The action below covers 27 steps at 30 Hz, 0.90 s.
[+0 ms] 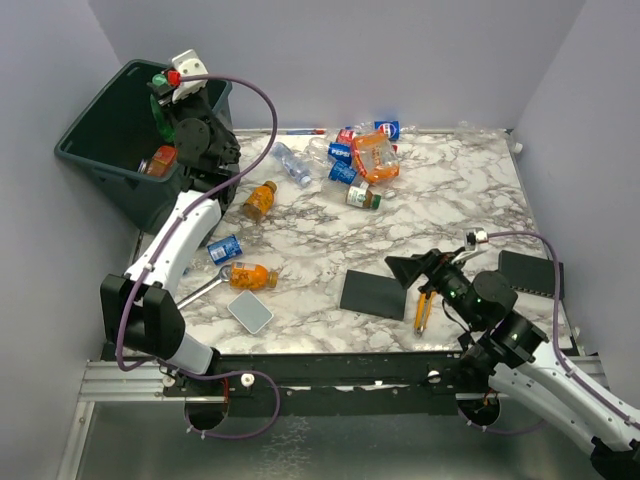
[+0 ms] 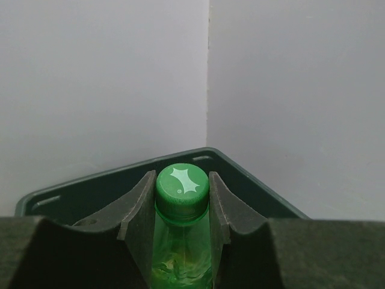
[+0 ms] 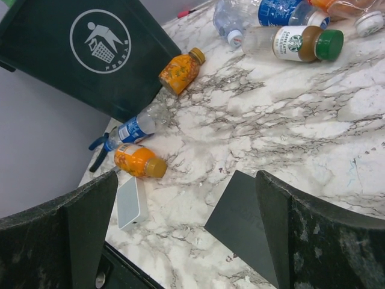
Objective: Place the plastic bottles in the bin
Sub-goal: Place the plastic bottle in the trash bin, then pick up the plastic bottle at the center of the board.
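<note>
Green bottle (image 2: pixel 180 244) clamped at the neck, just under its cap, between the fingers (image 2: pixel 139 211) of the left gripper (image 2: pixel 180 180). Held upright, cap up, over the open bin (image 2: pixel 240 170) at the far left corner of the table (image 1: pixel 470 200). Inside the bin, something orange (image 1: pixel 160 160) against the near wall, seemingly another bottle.

Scattered on the marble just beside the bin: an orange bottle (image 1: pixel 260 199), a clear bottle (image 1: pixel 292 163), a blue-label bottle (image 1: pixel 224 248) and a second orange bottle (image 1: pixel 250 275), all on their sides. Farther right, near the back edge, a heap (image 1: pixel 360 150) of crushed bottles, with a coffee bottle (image 3: pixel 298 43) lying at its near side.

Right gripper (image 3: pixel 186 198) spread wide and empty, well above the table's near right part, well apart from every bottle. Below it, the pad (image 1: pixel 373 294) flat on the marble and the knife (image 1: pixel 421 312) just beside the pad.
</note>
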### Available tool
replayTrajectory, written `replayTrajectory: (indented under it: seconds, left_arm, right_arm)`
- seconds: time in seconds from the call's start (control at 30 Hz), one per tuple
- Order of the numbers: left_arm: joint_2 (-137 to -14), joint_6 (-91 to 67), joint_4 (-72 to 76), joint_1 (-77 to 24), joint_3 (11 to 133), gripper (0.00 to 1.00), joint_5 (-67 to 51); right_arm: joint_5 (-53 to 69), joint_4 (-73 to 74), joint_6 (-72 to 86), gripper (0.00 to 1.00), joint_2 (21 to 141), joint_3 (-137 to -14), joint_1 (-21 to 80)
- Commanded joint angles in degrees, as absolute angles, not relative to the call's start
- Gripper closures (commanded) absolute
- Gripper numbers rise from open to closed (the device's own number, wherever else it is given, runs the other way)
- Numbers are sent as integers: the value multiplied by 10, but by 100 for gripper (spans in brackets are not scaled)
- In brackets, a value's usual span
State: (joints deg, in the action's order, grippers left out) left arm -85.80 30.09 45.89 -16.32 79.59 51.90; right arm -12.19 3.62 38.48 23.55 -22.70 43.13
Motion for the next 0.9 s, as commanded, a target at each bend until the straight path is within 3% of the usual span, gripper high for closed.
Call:
replayTrajectory:
  seconds: [0.0, 0.03, 0.2, 0.27, 0.43, 0.57, 0.73, 0.87]
  left_arm:
    - [-847, 228, 402, -149, 789, 71, 529]
    - [-846, 225, 394, -149, 790, 57, 528]
    - [-838, 208, 368, -149, 817, 23, 522]
    - [-830, 194, 346, -152, 832, 3, 512]
    - [-789, 164, 311, -196, 846, 1, 477]
    - [-758, 160, 250, -295, 852, 1, 433]
    - [-734, 77, 77, -381, 852, 1, 298]
    - [-702, 4, -12, -399, 778, 1, 187]
  right_arm:
    - [-126, 55, 366, 0, 248, -235, 434]
    - [-128, 56, 362, 0, 249, -238, 435]
    - [-145, 65, 340, 0, 250, -256, 435]
    - [-153, 69, 329, 0, 251, -263, 434]
    - [-168, 66, 301, 0, 256, -279, 434]
    - [-169, 58, 280, 0, 274, -296, 434]
    - [-182, 68, 258, 0, 317, -330, 435]
    - [-200, 87, 259, 0, 347, -346, 435]
